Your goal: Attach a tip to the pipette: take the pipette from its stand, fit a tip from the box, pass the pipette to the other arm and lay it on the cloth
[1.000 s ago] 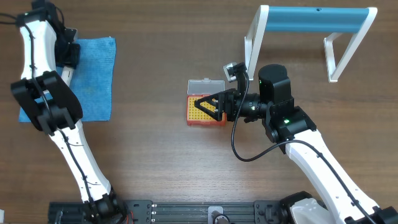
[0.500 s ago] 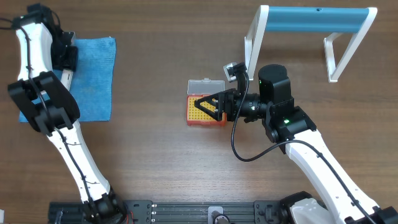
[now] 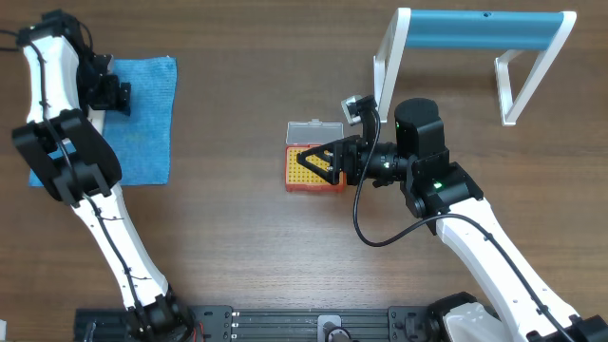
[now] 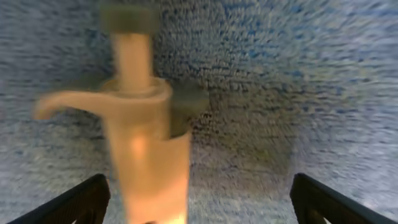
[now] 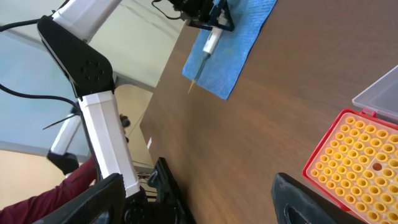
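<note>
The cream pipette, plunger end pointing away, is seen lengthwise between the wide-spread jaws of the left gripper, nearer one finger, over the blue cloth. A yellow tip is fitted at its end. The red tip box, lid open, is set beneath the right gripper and its parted jaws. The white-and-blue stand is close to the right gripper and the box.
</note>
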`<act>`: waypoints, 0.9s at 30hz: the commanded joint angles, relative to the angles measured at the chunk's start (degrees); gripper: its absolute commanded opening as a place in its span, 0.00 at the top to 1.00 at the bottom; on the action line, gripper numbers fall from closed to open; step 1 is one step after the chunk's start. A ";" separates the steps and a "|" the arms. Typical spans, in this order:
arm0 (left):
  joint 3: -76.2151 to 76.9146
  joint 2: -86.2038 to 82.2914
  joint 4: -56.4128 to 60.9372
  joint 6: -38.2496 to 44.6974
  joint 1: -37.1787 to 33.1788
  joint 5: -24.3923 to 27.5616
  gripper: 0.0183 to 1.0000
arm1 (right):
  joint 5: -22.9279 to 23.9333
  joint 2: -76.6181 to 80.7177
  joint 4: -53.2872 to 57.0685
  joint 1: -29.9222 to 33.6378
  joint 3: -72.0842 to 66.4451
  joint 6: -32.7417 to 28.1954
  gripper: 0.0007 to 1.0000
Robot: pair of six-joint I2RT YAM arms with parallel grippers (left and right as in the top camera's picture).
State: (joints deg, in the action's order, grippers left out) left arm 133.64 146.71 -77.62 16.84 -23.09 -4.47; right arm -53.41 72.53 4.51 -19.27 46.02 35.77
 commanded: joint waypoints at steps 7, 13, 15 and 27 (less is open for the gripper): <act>24.52 -12.41 -9.51 -14.21 0.35 1.64 0.06 | 0.48 0.13 -0.28 -0.26 0.33 -3.80 0.23; 28.85 -19.26 -16.02 -21.03 0.33 18.58 0.36 | 15.15 0.13 -0.22 1.60 0.33 -20.06 0.23; 28.85 -21.11 -19.74 -20.92 0.35 21.22 0.26 | 19.04 0.09 -0.26 3.65 0.33 -24.41 0.23; 24.28 -47.67 -19.71 -19.39 4.87 24.20 0.09 | 20.11 -9.64 4.59 13.73 0.33 -30.77 0.22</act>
State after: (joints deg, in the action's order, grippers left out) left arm 160.35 112.49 -96.88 -3.27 -19.90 18.55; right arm -34.30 69.12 8.43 -6.70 46.02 8.84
